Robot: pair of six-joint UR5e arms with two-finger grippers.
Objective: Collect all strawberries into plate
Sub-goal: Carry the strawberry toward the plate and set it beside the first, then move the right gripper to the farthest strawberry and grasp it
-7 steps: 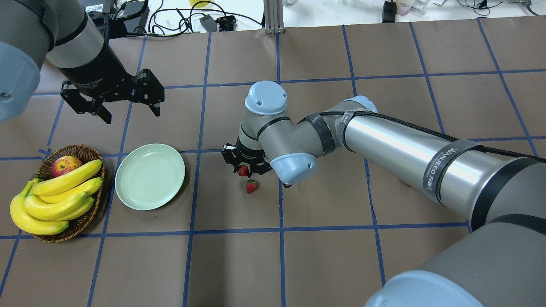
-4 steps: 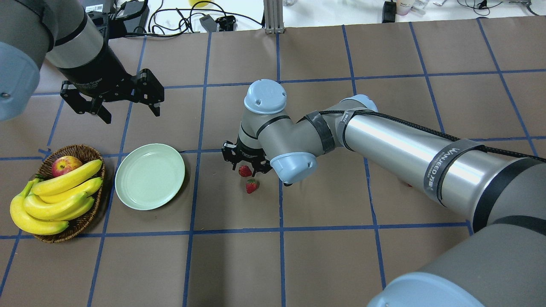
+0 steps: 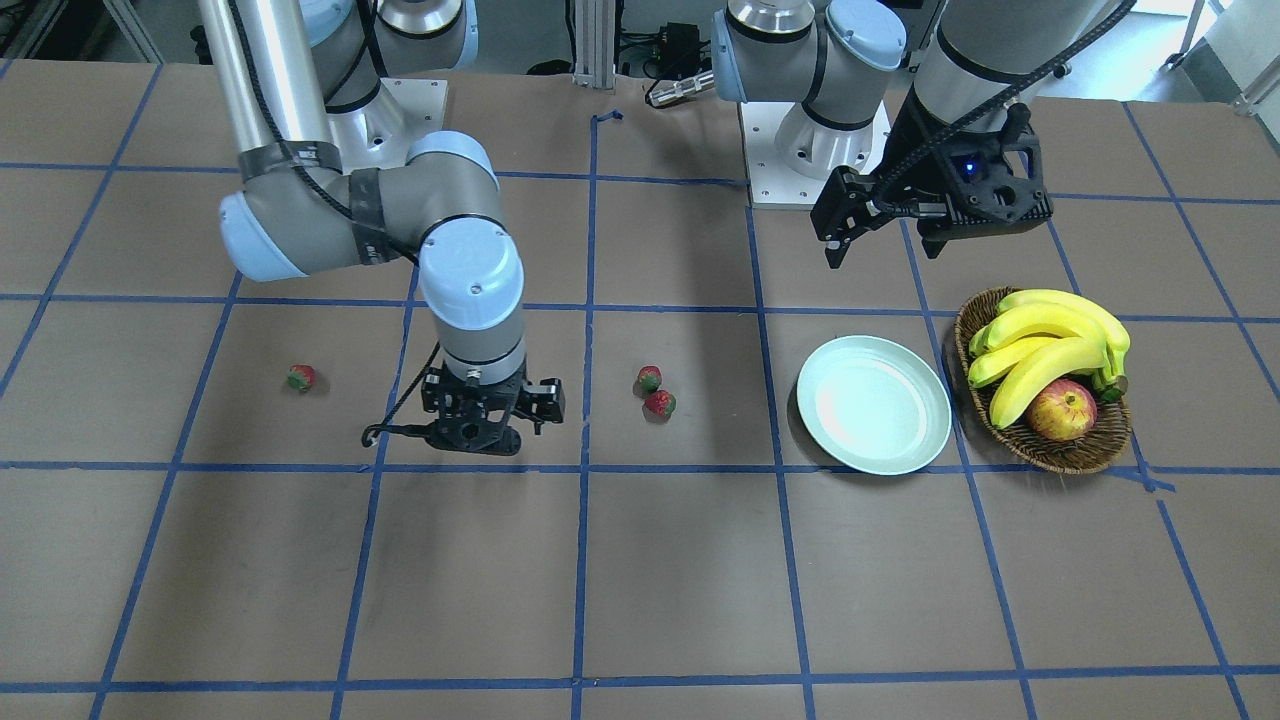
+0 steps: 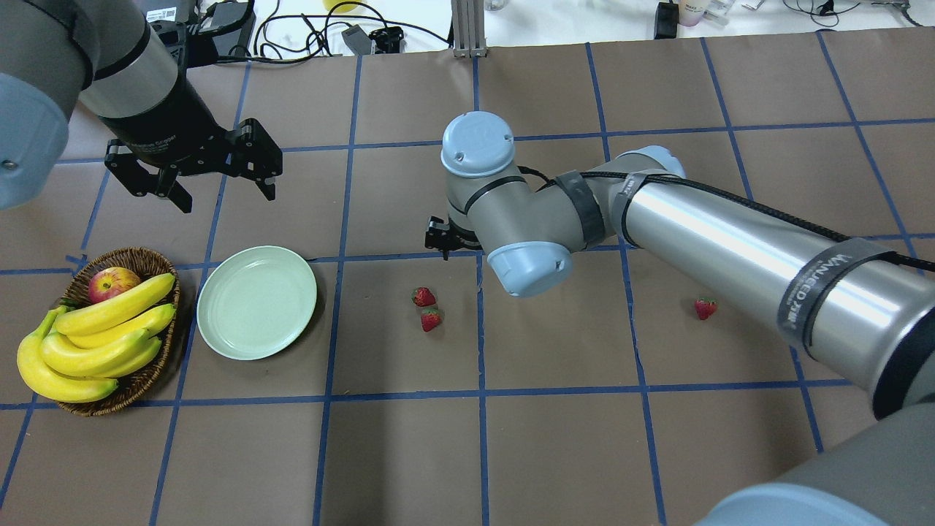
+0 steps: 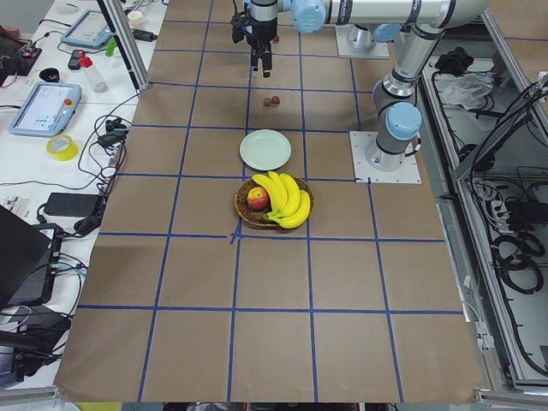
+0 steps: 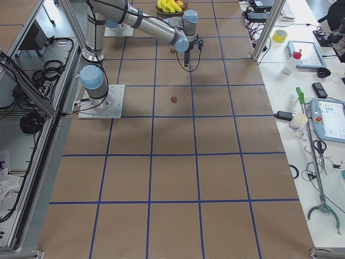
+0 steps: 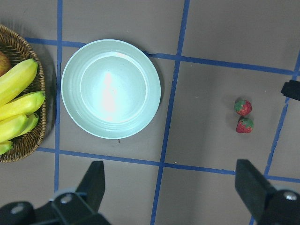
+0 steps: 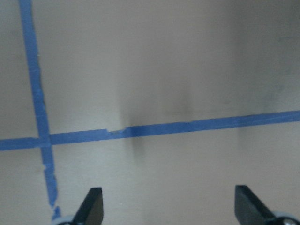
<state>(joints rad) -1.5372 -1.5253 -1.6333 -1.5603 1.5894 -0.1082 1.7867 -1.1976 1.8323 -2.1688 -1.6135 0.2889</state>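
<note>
Two strawberries (image 4: 423,296) (image 4: 431,319) lie side by side on the brown table, right of the empty mint plate (image 4: 256,302). A third strawberry (image 4: 705,308) lies alone farther right. In the front view the pair (image 3: 649,379) (image 3: 659,404) lies left of the plate (image 3: 873,417) and the lone berry (image 3: 300,377) at the left. My right gripper (image 3: 487,428) hovers between the pair and the lone berry, open and empty (image 8: 168,211). My left gripper (image 4: 193,179) hangs open beyond the plate. Its wrist view (image 7: 171,187) shows the plate (image 7: 111,89) and the pair (image 7: 243,107).
A wicker basket (image 4: 150,369) with bananas and a red-yellow apple (image 4: 111,283) stands just left of the plate. Blue tape lines grid the table. Cables and gear lie along the far edge.
My right gripper has lifted off the strawberry pair and moved right and away from it, with no berry in it. The lone berry on the right now shows. The left arm has not moved.
</note>
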